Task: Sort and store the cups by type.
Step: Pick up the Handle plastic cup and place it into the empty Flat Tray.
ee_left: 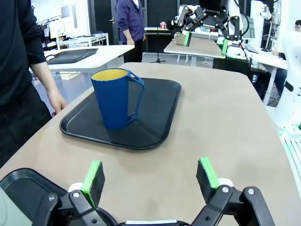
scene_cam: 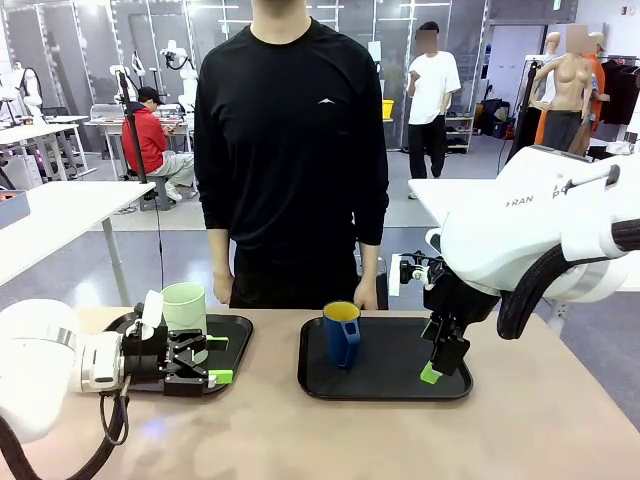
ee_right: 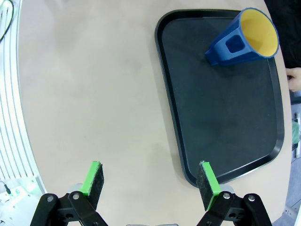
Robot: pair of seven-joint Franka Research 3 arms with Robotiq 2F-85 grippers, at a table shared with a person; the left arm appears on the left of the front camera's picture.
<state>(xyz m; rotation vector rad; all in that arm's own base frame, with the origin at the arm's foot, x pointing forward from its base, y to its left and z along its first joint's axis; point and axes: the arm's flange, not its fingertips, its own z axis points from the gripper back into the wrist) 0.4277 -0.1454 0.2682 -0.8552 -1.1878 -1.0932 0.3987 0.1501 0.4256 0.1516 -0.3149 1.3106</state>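
- Both grippers have their jaws wide apart, and I see nothing between them.
- On my left, the left gripper (scene_cam: 200, 360) sits low over the near edge of the left tray (scene_cam: 232, 335). Its green pads (ee_left: 94, 175) are apart with bare table between them in its wrist view.
- On my right, the right gripper (scene_cam: 445, 362) hangs over the near right corner of the right tray (scene_cam: 400, 385). From the front I can see one green pad and only a thin strip of the other, so I trust its wrist view, where both pads (ee_right: 209, 178) stand far apart above the table (ee_right: 94, 94) and the tray edge.
- The green cup (scene_cam: 184, 307) stands upright on the left tray, just behind the left gripper. The gripper hides its lower part, and I cannot tell if a finger touches it.
- The blue mug (scene_cam: 342, 333) stands upright on the left part of the right tray, well apart from the right gripper. It is yellow inside.
- A person (scene_cam: 290, 150) stands at the far side. One hand (scene_cam: 222, 288) hangs just behind the green cup, and the mug hides part of the other hand.
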